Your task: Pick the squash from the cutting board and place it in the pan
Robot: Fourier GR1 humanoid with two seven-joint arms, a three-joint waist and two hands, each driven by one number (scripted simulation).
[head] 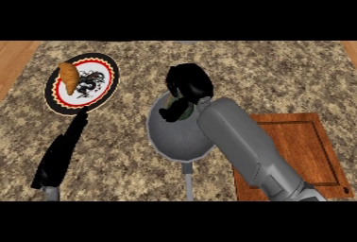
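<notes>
The grey pan (175, 142) sits mid-counter, its handle (188, 182) pointing toward the view's lower edge. My right hand (188, 84) reaches across from the right and hangs over the pan's far side, fingers and thumb curled round the squash (185, 111). Only a small greenish patch of the squash shows under the hand. The wooden cutting board (300, 151) lies to the right of the pan, partly hidden by my forearm, with nothing visible on it. My left hand (61, 153) rests at the lower left with straight fingers, holding nothing.
A round plate (94, 97) with a red and black rim stands at the back left and carries a croissant (69, 75). The speckled stone counter (279, 75) extends behind and around the pan. Wooden strips run along both far sides.
</notes>
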